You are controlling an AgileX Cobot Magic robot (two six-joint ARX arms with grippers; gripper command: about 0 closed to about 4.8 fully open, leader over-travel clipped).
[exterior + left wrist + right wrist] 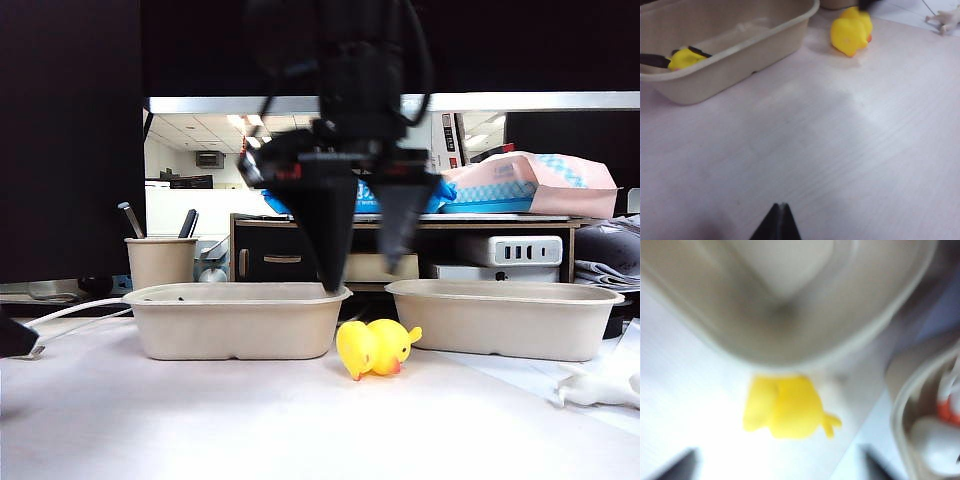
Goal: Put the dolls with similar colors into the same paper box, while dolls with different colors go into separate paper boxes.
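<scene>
The right gripper (pixel 365 235) hangs over the gap between the two paper trays, its two dark fingers spread wide and pointing down with nothing between them. Directly below its fingertips the yellow duck (pixel 376 347) lies on its side on the white table (pixel 300 420), orange beak low, just in front of both trays. One fingertip ends at the rim of the left paper tray (pixel 235 320); the right paper tray (pixel 505 318) sits off to the gripper's other side. In the right wrist view a white doll with an orange bit (pixel 935 440) rests in a tray beside the duck. The left gripper (pixel 777 222) shows only a dark tip low over bare table, its fingers drawn together; the yellow black-eared mouse figure (pixel 685 57) lies in the tray ahead of it, the duck farther off.
</scene>
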